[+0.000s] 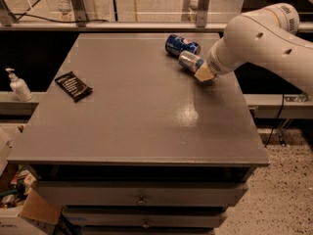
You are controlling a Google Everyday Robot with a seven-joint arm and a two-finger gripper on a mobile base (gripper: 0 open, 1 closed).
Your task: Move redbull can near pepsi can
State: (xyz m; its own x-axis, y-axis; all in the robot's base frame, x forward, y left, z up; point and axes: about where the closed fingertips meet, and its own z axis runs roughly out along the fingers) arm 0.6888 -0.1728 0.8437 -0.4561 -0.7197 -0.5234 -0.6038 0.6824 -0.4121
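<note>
The pepsi can (182, 45), dark blue with a round logo, lies on its side near the far edge of the grey table (132, 106). The redbull can (190, 61), slim and silver-blue with a shiny end, lies tilted just in front of it, nearly touching. My gripper (204, 74) sits at the right end of the redbull can, with tan fingertips (203, 75) against the can. The white arm (259, 38) comes in from the right and hides the rest of the can.
A black snack packet (73, 85) lies on the table's left side. A white pump bottle (18, 85) stands on a ledge left of the table. Drawers (142, 197) sit under the tabletop. A glass rail runs behind the table.
</note>
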